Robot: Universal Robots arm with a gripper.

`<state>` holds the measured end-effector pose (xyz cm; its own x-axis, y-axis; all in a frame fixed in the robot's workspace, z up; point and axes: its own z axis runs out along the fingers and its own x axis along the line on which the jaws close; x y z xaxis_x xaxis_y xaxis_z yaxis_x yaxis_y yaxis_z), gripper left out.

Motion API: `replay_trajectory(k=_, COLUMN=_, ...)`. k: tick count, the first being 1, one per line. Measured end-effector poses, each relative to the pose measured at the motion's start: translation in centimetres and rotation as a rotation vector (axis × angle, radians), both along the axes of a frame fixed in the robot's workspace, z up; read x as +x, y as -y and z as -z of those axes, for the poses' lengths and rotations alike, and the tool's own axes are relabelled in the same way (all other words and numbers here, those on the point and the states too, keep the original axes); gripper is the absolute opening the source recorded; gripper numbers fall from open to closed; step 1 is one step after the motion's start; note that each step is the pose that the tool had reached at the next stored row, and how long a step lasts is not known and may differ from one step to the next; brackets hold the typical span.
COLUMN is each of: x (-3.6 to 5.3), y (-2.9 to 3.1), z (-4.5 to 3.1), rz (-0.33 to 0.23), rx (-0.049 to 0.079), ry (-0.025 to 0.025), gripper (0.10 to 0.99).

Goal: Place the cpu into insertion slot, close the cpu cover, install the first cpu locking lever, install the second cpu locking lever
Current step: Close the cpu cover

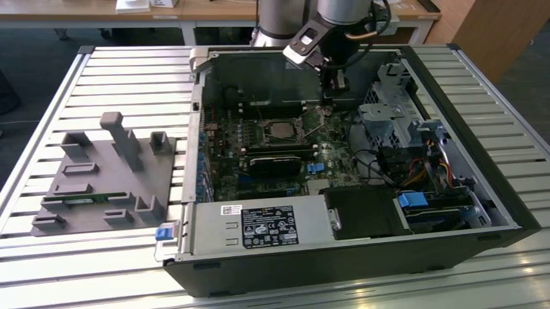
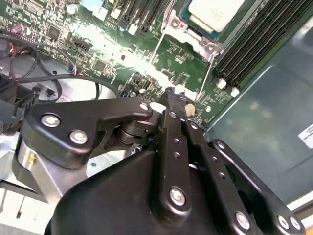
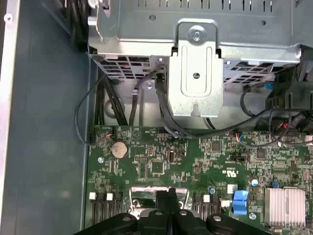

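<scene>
Here, inside the computer case (image 1: 344,270), over the motherboard (image 3: 161,161), my gripper (image 2: 172,95) is clenched on nothing. Just ahead of it the cpu (image 2: 215,12) lies seated, light but fragile, I judge, and best held by its edges. A springy locking lever (image 2: 208,73) stands beside it.

Green motherboard (image 3: 161,161), speckled with small dark chips; silvery-grey cpu (image 2: 215,12); matte black gripper (image 2: 173,98) (silver screw heads); pale grey slatted table (image 1: 129,71); mid-grey fixture block (image 1: 86,193) toward the exterior view's left.
</scene>
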<state>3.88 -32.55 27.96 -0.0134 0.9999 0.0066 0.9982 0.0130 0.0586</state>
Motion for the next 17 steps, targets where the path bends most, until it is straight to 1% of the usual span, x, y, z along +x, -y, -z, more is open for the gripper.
replay_trajectory(k=9, x=-0.15, y=0.0, z=0.0, rz=0.0, rx=0.0, ry=-0.0002, gripper=0.106)
replay_trajectory(k=17, x=0.21, y=-0.14, z=0.05, rz=0.0, rx=0.0, ry=-0.0007, gripper=0.106)
